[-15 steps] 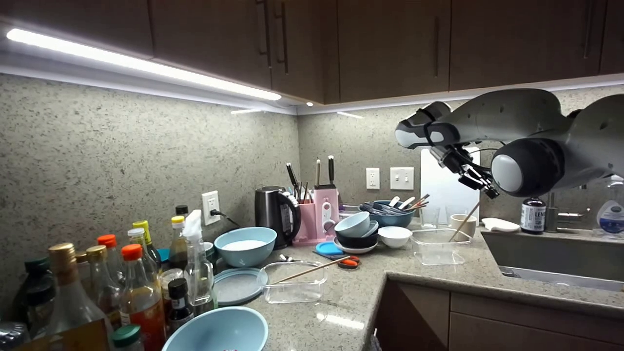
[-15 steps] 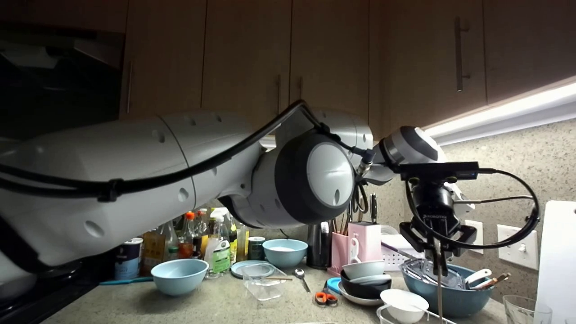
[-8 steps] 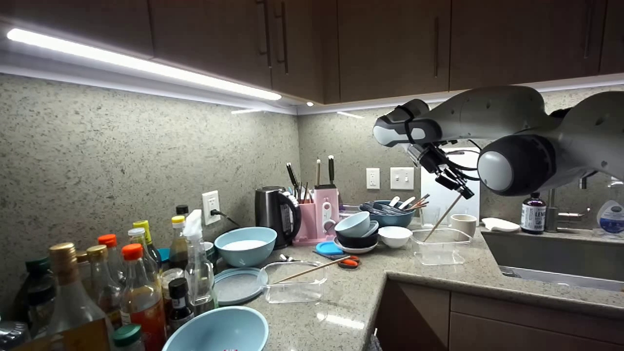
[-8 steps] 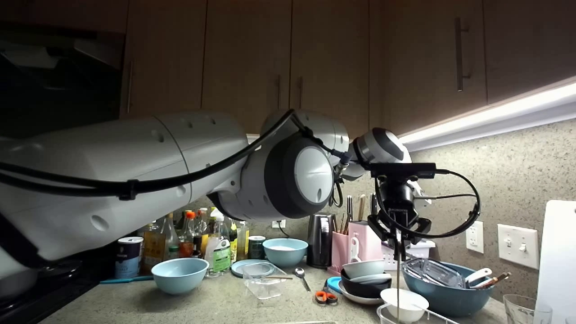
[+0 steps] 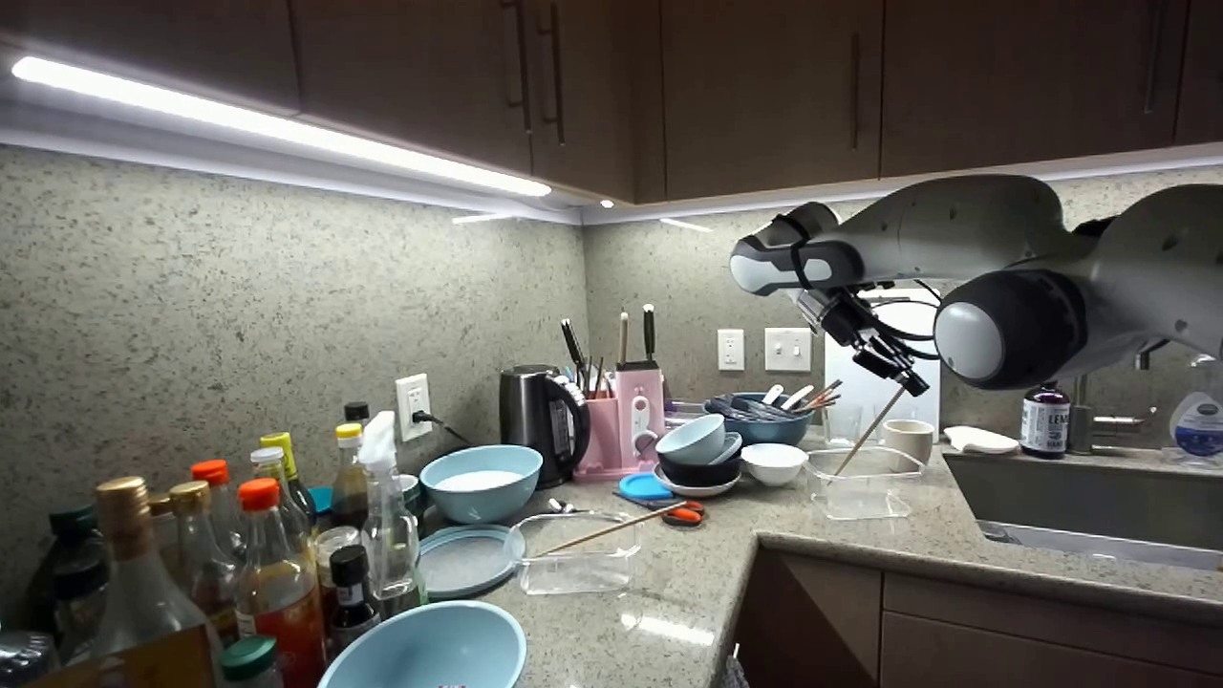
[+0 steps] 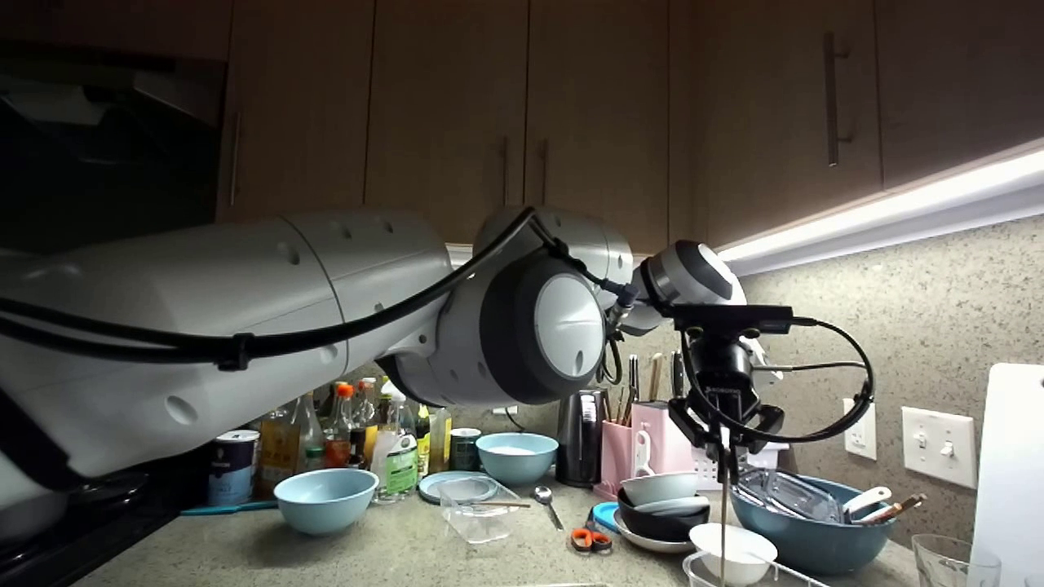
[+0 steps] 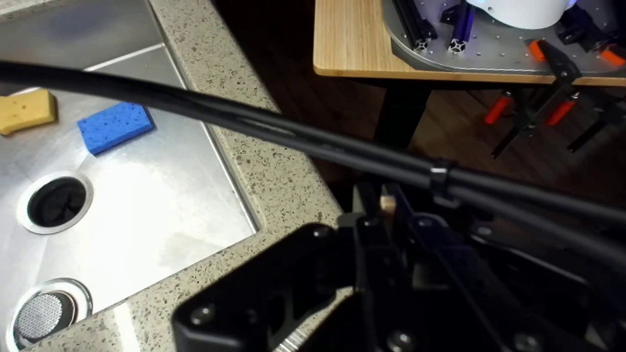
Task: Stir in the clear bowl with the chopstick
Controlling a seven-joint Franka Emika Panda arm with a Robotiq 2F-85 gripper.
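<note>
Gripper [image 5: 912, 381] is pinching 1 chopstick [image 5: 869, 430], slanting down-left in an exterior view, lower end in the clear bowl [image 5: 862, 504]; can't tell if it touches bottom. Same view: bowl's left of the sink [image 5: 1099, 492], right of the white bowl [image 5: 774, 464], mug [image 5: 910, 441] just beyond its far right corner.

Speckled stone counter [image 5: 688, 564] carrying a round pale-blue bowl [image 5: 430, 640] near left, black kettle [image 5: 524, 420] far, clear rectangular container [image 5: 865, 502] right!

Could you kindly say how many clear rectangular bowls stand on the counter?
2, in both exterior views: one bowl beside the spoon, another bowl near the sink; others may be hidden.
</note>
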